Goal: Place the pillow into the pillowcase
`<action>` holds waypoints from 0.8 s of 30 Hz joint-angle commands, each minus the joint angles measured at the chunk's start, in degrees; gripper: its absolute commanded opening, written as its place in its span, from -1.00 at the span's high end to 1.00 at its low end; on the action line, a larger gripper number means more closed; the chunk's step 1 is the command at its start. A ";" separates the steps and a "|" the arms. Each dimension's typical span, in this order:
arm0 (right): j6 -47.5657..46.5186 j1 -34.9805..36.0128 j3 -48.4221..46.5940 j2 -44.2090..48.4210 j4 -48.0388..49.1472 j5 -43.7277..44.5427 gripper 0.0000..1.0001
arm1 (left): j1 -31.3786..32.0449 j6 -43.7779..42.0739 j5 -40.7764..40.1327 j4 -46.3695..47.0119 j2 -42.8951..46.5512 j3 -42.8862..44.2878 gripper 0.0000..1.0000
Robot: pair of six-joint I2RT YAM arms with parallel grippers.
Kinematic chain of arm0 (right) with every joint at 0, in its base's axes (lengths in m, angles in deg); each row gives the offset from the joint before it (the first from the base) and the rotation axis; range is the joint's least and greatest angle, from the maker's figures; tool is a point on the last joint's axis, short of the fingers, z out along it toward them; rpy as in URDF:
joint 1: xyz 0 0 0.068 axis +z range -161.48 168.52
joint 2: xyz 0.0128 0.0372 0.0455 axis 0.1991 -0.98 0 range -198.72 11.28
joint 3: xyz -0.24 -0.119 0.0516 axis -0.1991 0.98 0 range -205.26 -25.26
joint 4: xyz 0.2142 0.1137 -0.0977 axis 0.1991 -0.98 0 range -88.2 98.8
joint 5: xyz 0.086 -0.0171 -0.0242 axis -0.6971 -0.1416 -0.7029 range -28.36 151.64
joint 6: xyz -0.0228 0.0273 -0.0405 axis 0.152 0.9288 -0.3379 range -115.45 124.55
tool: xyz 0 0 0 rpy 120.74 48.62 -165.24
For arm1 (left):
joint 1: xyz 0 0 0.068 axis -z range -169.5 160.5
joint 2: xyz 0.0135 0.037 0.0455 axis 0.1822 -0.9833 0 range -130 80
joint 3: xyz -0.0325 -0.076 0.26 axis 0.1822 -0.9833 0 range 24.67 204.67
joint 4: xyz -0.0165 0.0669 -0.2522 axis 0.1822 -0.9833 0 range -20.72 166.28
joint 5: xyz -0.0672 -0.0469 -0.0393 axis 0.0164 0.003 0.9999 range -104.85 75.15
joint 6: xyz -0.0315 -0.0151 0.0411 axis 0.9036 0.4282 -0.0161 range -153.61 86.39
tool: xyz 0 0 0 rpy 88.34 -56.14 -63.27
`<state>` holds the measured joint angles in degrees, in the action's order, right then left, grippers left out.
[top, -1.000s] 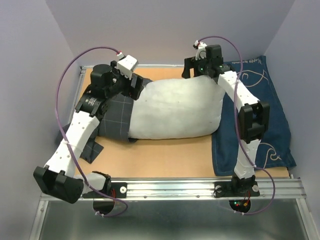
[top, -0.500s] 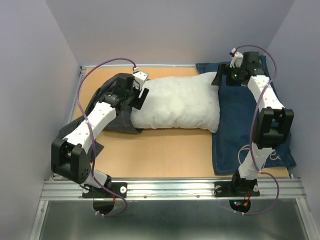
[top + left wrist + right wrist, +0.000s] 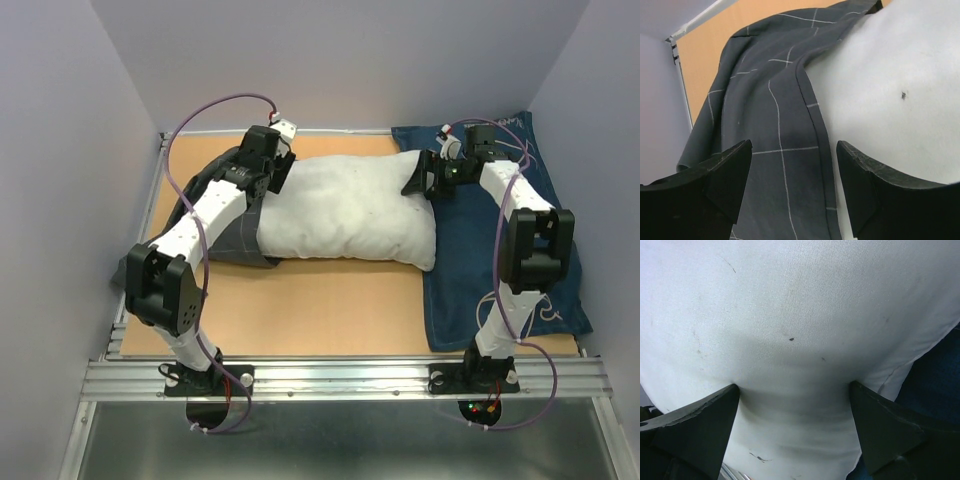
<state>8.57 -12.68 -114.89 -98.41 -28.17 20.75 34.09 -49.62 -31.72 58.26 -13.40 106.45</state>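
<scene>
Pillow point(image 3: 345, 210) lies across the surface point(image 3: 320, 310), left end just under the hem of the grey checked pillowcase point(image 3: 235, 225). Left hand point(image 3: 794, 147) is spread above that hem, pinching nothing. Right hand point(image 3: 794, 390) is spread wide, the pillow's other end bulging between its fingers.

Bright, even light, soft shadows, all views sharp.

The left gripper point(image 3: 281, 172) now stands at the far left corner of the pillow point(image 3: 350, 215), over the pillowcase point(image 3: 238, 243) hem. Its elbow is drawn in from the near left corner of the table point(image 3: 320, 300). The right gripper point(image 3: 421, 181) is now off the pillow's far edge, jaws spread against its right end. The pillow lies flatter.
</scene>
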 commanded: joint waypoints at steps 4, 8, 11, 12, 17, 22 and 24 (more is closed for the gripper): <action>1.44 0.14 1.03 0.71 0.50 -4.28 -0.52 | -2.67 -1.22 -2.21 1.94 -5.80 7.24 -0.52; 1.18 0.22 2.61 1.32 0.41 -7.10 -0.20 | -3.38 -1.13 0.69 1.23 -10.12 11.47 -0.40; 0.30 0.22 3.40 1.93 0.41 -7.89 -0.04 | -3.56 -1.30 0.95 0.62 -13.72 15.85 -0.10; 0.30 0.22 3.66 1.94 0.41 -7.98 0.00 | -3.56 -1.48 1.22 0.36 -14.34 15.87 0.02; 1.00 1.01 4.55 1.58 0.67 -10.53 0.53 | -3.29 0.09 13.23 -4.99 -17.51 23.51 1.00; 15.00 8.04 4.10 3.33 11.63 -16.23 0.86 | 6.43 5.88 35.77 -10.09 -17.86 33.93 1.00; 21.36 10.41 4.02 4.91 17.52 -17.73 0.96 | 9.35 9.31 41.62 -11.42 -18.91 37.74 1.00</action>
<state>17.00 -9.05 -111.76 -98.19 -22.60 11.16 34.92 -47.15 -11.15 47.53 -32.97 134.99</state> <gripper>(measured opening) 0.124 0.030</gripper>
